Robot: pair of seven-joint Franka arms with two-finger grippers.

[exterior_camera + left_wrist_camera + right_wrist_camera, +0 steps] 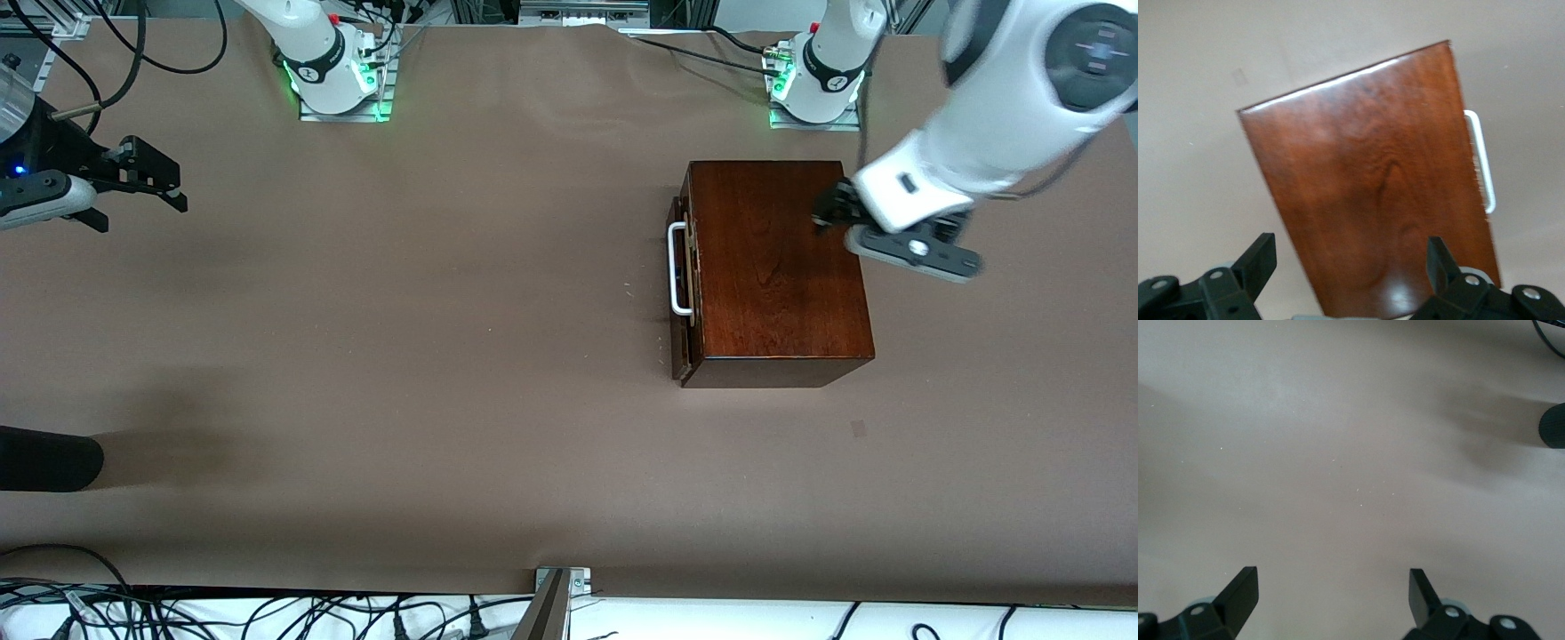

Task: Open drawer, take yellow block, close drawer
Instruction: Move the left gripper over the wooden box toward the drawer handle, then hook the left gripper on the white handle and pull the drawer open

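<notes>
A robotics lab: two white arms (978,133) stand bolted to metal base plates (342,108) (green status lights glowing at each) along the edge of a table (444,356) covered in plain brown paper. Black cables (267,613) tangle along the table's edges, and aluminium framing (556,604) stands at the edge nearest the front camera.

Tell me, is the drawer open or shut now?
Shut, or nearly so: the drawer front with its white handle sits close against the wooden box.
</notes>
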